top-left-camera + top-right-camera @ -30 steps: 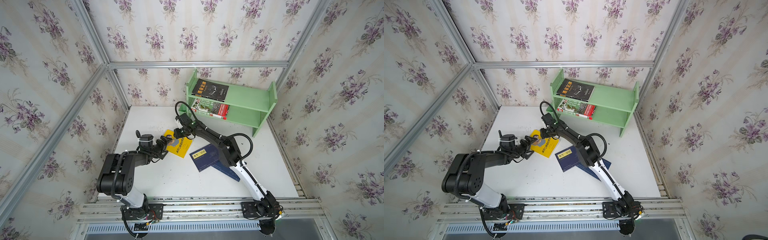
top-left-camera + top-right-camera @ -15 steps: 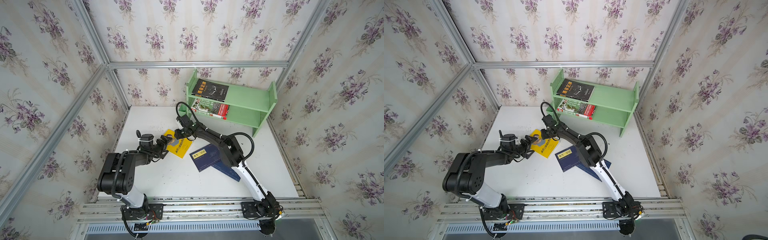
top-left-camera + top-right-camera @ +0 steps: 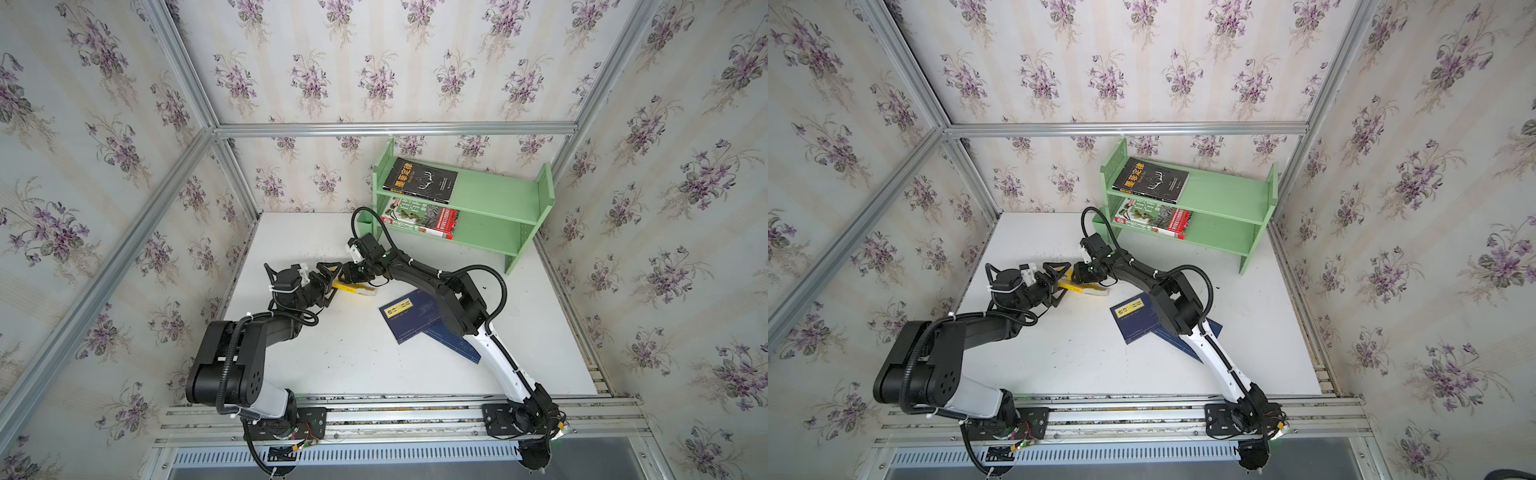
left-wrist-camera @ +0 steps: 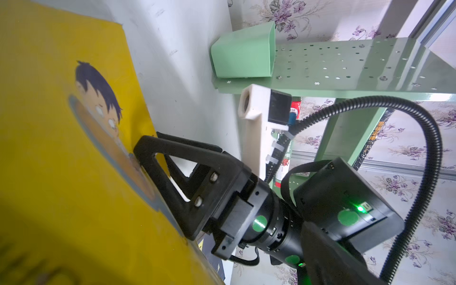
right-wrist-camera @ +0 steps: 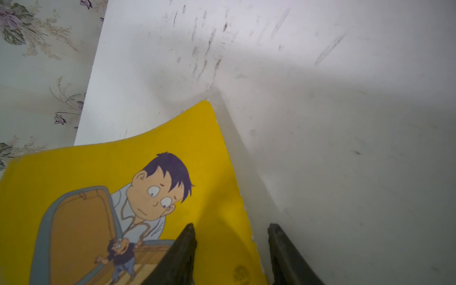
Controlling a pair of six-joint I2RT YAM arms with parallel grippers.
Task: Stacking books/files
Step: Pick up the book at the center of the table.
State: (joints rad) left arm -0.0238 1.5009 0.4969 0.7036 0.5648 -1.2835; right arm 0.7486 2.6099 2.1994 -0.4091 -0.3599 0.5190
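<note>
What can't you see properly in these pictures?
- Yellow cartoon book: in both top views only a thin strip shows, next to the left claw.
- Right claw: the right wrist view cuts off its fingers at the picture's edge, so I cannot tell if it is squeezing the book.
- Lower navy book: in both top views the right arm and the upper navy book hide its label.

Two black robot arms reach from the near rail toward the middle of the table and meet there. The left arm folds low at its elbow, its left gripper [image 3: 328, 279] pointing right with jaws spread wide. The right arm stretches far and leftward, its right gripper [image 3: 347, 277] angled down, jaws partly apart around a book's edge, tip to tip with the left.
</note>
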